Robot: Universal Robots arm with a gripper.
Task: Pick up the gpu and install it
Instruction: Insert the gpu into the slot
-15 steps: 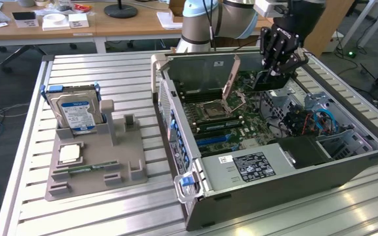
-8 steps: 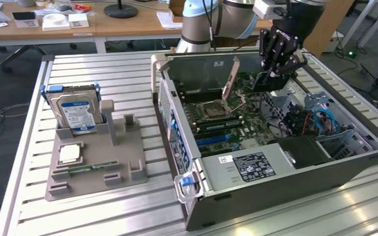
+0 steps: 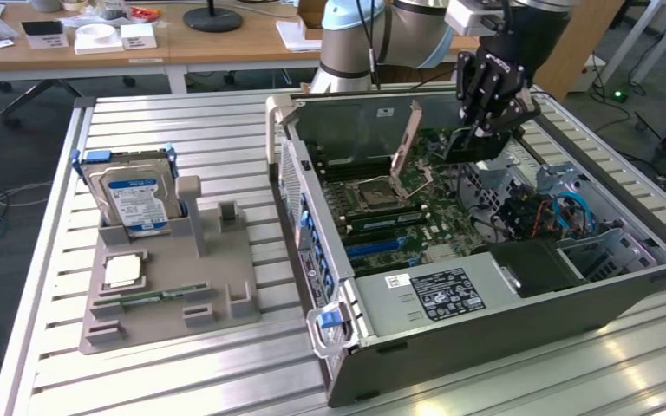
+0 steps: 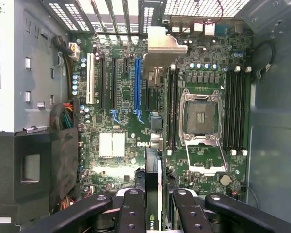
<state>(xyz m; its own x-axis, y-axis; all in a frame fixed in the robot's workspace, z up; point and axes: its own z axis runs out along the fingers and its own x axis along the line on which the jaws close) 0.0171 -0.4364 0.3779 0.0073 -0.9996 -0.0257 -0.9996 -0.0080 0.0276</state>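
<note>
The end effector (image 3: 489, 117) hangs above the open computer case (image 3: 484, 303) on the bench (image 3: 194, 373), its fingers clamped on the gpu (image 4: 154, 167), which stands on edge above the motherboard (image 4: 111, 145). In the wrist view the card's silver bracket (image 4: 162, 43) points toward the case's rear grille, near the long blue slot (image 4: 137, 82); whether the card touches a slot is hard to tell.
</note>
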